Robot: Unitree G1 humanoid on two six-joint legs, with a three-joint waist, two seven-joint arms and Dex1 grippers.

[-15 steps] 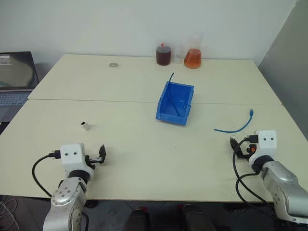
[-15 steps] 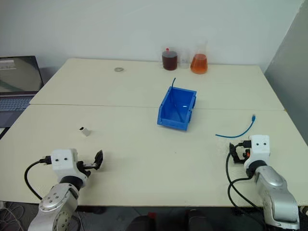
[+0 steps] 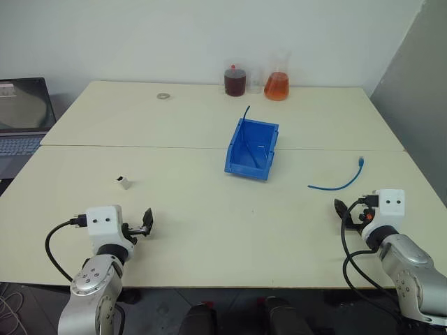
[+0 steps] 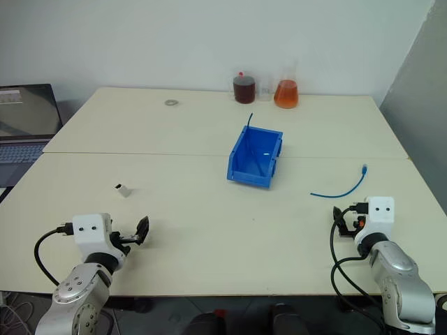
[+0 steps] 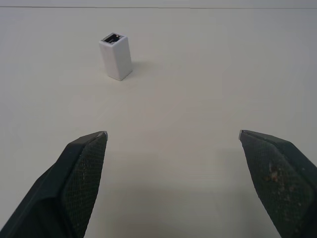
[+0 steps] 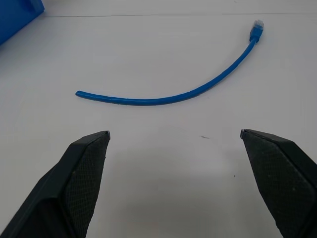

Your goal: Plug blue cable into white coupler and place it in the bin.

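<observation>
Left eye view is being filled by the pale table (image 3: 209, 209), with the bin (image 3: 251, 149) sitting at centre frame, front lip facing the lower edge, a dark thin wire leaning inside it. Right of the bin, the blue cable (image 3: 340, 181) is lying in a shallow arc, plug toward the upper right. Far off at left of centre, the white coupler (image 3: 124, 182) is standing upright, dark socket up.

Trouble is being watched for here: the coupler looks light and could be tipped or nudged away if one finger is brought in first; the thin cable may be pinched off-centre and swing, leaving the plug misaligned for mating.

At lower left, the left gripper (image 5: 172, 136) is being held spread wide, gripping nothing, the coupler ahead and apart from it. At lower right, the right gripper (image 6: 174, 134) is likewise being held wide apart and empty, the cable lying beyond its tips, untouched.
</observation>
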